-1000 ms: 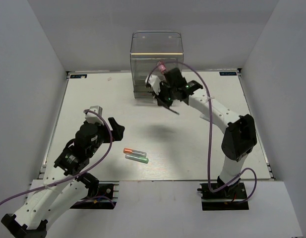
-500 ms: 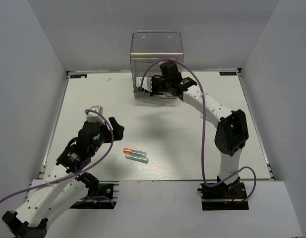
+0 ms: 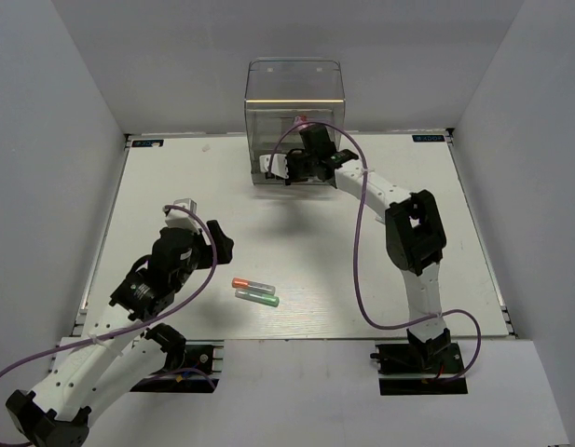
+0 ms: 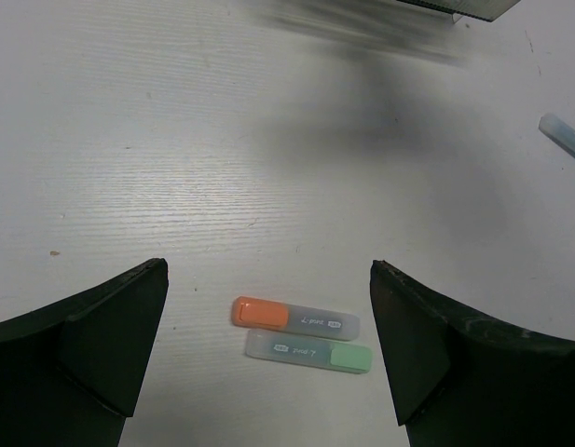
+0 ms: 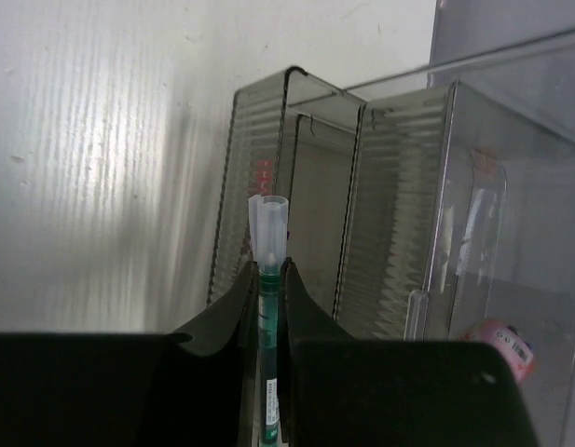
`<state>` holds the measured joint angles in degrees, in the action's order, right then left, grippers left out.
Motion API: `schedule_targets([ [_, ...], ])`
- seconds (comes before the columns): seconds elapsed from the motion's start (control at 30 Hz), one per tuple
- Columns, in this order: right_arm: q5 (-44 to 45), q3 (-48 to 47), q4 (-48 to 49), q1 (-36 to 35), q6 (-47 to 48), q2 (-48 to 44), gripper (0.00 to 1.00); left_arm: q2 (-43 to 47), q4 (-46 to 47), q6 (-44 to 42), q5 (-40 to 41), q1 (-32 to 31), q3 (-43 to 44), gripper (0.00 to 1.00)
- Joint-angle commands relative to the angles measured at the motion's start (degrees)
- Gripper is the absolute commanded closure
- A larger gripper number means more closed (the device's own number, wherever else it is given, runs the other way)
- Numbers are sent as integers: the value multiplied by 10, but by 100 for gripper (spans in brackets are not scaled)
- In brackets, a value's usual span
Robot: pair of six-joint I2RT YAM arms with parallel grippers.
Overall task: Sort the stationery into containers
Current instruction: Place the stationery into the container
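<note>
The clear organiser (image 3: 294, 102) stands at the back centre. My right gripper (image 3: 289, 168) is against its front, shut on a thin dark pen (image 5: 268, 289) with a clear cap that points at the ribbed drawers (image 5: 399, 214). A pink stubby cylinder (image 5: 498, 346) lies inside the organiser, and something red (image 5: 264, 175) shows through a drawer wall. My left gripper (image 4: 268, 267) is open and empty, hovering near the orange-tipped marker (image 4: 294, 317) and green-tipped marker (image 4: 308, 352), which lie side by side (image 3: 254, 290). A light-blue marker (image 4: 562, 137) lies further off.
White walls enclose the table on three sides. The white table top (image 3: 175, 186) is bounded by its front edge just ahead of the arm bases. The purple cable (image 3: 357, 242) loops off the right arm over the table's middle right.
My right arm has stretched further towards the organiser and turned, bringing the pen up to the drawer fronts. My left arm has shifted slightly.
</note>
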<state>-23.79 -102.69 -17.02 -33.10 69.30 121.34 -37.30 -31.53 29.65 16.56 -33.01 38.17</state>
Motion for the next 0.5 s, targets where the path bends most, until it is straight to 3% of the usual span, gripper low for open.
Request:
schedule_targets([
  [0.0,-14,-30,42,12,9,7,100,-3,-3,2,10,1,-1,1],
  [0.17,-12,-26,60,21,-28,11,100,-3,-3,2,10,1,-1,1],
  [0.3,-9,-8,69,23,-43,-1,68,-3,8,8,2,1,-1,1],
  [0.37,-9,6,73,23,-50,-10,58,-3,38,22,-10,1,-7,1],
  [0.47,-13,14,67,22,-63,-23,56,-22,136,72,-46,1,-42,1],
])
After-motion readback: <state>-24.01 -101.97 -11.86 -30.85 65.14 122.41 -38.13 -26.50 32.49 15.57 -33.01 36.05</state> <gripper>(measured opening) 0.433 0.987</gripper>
